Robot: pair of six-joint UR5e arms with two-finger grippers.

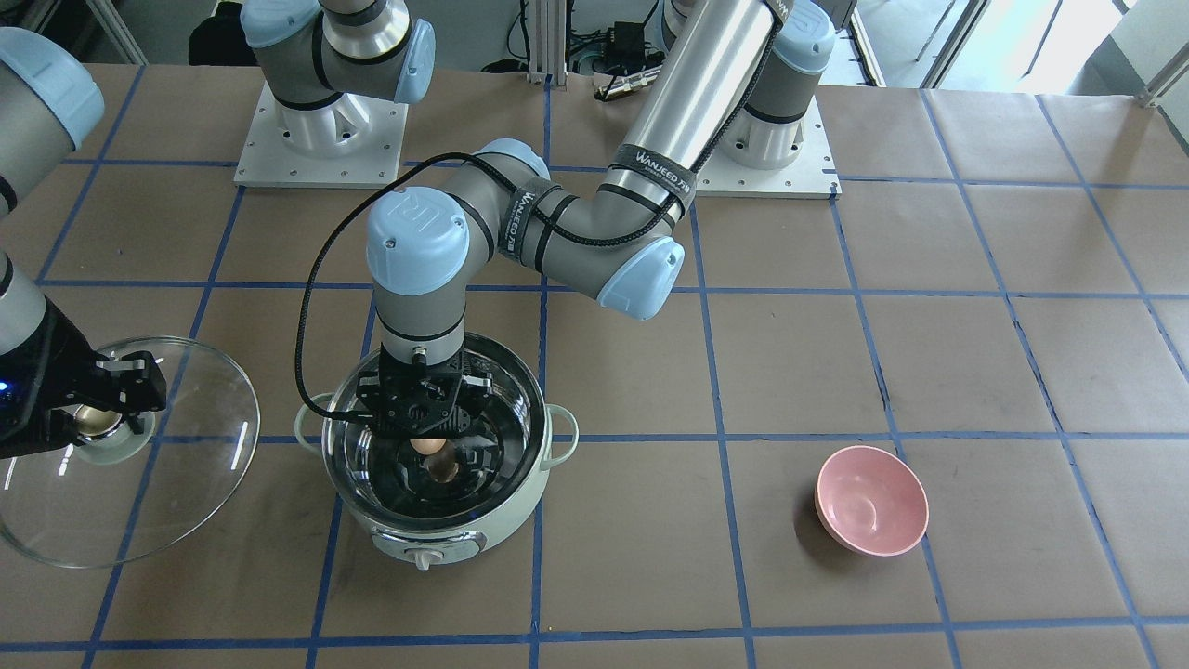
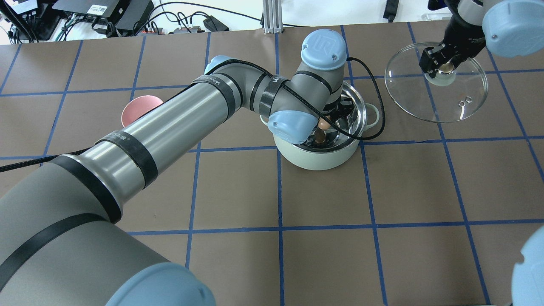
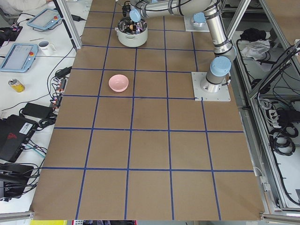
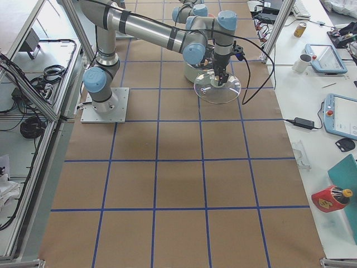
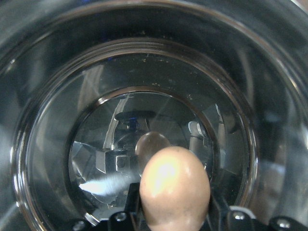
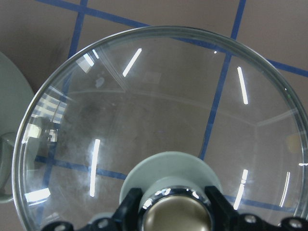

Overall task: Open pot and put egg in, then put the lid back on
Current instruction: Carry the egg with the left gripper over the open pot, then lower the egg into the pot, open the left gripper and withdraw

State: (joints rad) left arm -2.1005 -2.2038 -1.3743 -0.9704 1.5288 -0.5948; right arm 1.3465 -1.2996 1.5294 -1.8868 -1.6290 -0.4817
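The mint-green pot (image 1: 516, 520) stands open on the table. My left gripper (image 1: 429, 437) reaches down inside it and is shut on the tan egg (image 1: 427, 447), held above the shiny steel bottom. In the left wrist view the egg (image 5: 174, 192) sits between the fingers, with its reflection below it. The egg also shows in the overhead view (image 2: 324, 123). My right gripper (image 2: 442, 68) is shut on the knob of the glass lid (image 2: 437, 100) and holds the lid beside the pot, clear of its rim. The right wrist view shows the lid (image 6: 159, 106) from above.
A pink bowl (image 1: 871, 500) sits on the table on the pot's other side from the lid, a few grid squares away. The left arm's black cable (image 1: 307, 316) loops over the pot's rim. Brown table with blue tape grid lines.
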